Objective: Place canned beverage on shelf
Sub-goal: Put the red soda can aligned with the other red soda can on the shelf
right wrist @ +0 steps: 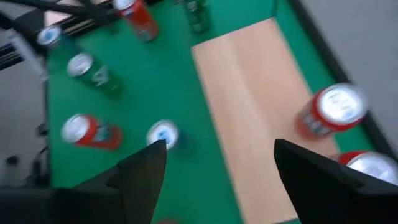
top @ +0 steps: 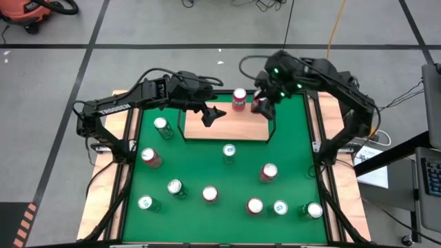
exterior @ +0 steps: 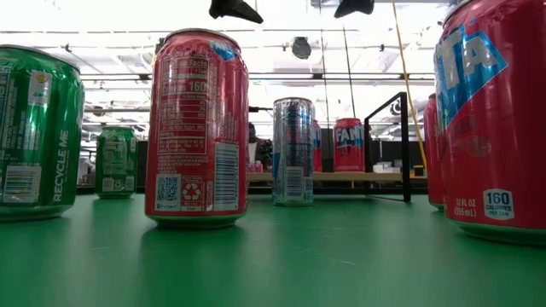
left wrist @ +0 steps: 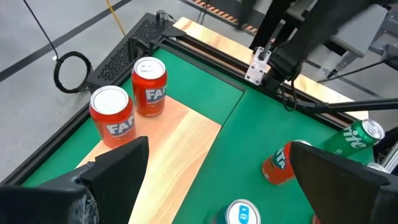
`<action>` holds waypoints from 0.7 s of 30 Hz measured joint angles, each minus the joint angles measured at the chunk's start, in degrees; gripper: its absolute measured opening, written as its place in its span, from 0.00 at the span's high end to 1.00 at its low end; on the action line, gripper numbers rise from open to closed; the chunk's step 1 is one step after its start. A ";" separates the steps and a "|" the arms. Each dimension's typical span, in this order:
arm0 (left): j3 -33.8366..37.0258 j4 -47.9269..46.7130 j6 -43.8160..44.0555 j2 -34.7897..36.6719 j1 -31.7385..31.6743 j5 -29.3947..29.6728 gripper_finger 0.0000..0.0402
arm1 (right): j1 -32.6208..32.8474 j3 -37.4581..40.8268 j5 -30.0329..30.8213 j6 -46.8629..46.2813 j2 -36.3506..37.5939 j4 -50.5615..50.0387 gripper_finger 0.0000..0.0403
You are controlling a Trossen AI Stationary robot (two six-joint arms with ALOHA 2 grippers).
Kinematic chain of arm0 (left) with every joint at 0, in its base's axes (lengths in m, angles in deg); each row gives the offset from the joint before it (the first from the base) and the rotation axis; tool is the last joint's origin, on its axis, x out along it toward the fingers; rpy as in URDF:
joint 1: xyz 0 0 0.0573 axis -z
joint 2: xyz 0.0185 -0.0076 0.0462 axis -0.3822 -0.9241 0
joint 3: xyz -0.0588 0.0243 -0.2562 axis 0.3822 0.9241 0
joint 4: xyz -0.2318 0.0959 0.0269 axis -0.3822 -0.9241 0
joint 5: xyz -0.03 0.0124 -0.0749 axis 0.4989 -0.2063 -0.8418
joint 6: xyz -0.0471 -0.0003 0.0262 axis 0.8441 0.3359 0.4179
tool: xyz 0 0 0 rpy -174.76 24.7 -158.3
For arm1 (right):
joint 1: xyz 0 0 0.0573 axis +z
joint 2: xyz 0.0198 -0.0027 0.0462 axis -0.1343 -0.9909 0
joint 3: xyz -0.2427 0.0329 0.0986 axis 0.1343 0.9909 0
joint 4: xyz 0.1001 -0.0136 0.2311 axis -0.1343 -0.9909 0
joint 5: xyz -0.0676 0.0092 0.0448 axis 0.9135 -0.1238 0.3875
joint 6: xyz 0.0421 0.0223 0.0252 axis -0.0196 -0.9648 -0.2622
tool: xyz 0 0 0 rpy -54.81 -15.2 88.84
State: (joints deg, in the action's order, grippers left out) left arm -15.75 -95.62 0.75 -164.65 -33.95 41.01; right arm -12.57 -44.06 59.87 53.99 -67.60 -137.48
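My right gripper hangs open and empty above a red Fanta can on the shelf; left gripper open too. Next: fetch another can.

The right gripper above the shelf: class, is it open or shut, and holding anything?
Open and empty. The right gripper shows a wide gap between its fingers, with bare shelf below and two red cans standing free.

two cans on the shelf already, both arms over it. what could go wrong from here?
The right gripper, jaws open, hangs right by the two red cans on the shelf; a careless sideways move might topple one. The left gripper, open, hovers over the same board, so the arms could clash. The blue can stands just off the shelf's front edge, a possible snag.
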 joint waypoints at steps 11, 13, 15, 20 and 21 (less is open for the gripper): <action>0.00 -0.02 1.54 0.00 4.17 0.05 0.03 | 12.57 0.00 1.62 -8.59 2.19 -10.51 0.29; 0.00 -0.04 2.88 0.00 5.31 0.58 0.03 | 14.70 0.00 1.62 -9.63 2.29 -11.47 0.29; 0.00 -0.06 3.50 0.00 6.56 1.53 0.03 | 16.68 0.00 1.60 -10.05 2.42 -12.58 0.29; 0.00 0.00 5.87 0.00 9.21 3.87 0.03 | 21.82 0.00 1.93 -9.64 2.34 -12.73 0.29; 0.00 0.00 6.14 0.00 9.66 4.40 0.03 | 22.79 0.00 2.73 -9.87 2.35 -12.73 0.29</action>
State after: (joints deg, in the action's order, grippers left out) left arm -15.75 -95.62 6.89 -164.65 -24.29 45.41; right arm 10.22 -44.06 62.61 44.12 -65.25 -150.22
